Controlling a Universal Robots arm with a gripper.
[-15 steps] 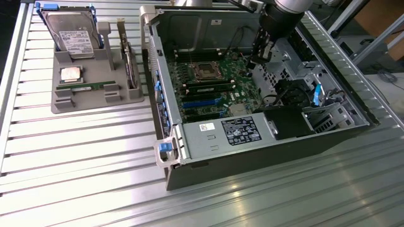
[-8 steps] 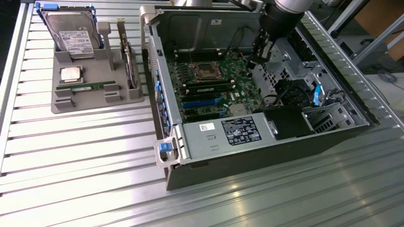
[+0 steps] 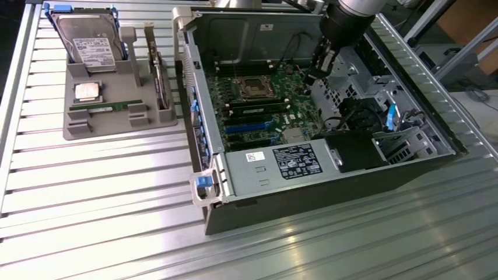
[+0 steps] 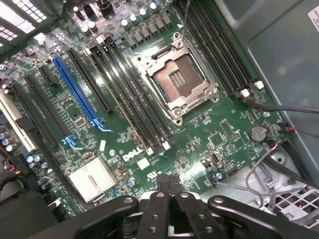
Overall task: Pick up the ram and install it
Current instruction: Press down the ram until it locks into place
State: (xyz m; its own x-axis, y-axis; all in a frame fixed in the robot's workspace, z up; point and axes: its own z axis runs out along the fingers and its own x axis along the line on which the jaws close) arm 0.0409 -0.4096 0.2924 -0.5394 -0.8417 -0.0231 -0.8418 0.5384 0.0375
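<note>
Your ram (image 3: 105, 105) lies flat on the grey stand (image 3: 86, 125) at the exterior view's left, just in front of the silver processor chip (image 3: 86, 91) and well apart from the open computer case (image 3: 435, 131). Your gripper (image 4: 168, 178) hangs inside the case above the green motherboard (image 4: 209, 134), near the empty processor socket (image 4: 174, 79); its fingers are pressed together and hold nothing.

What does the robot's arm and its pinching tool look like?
The arm is round and thick, dark black with a grey part higher up, like a fat pipe. The tool at its end is black metal: two thin flat fingers side by side, held by curved black bars with small round bolts and holes in them.
</note>
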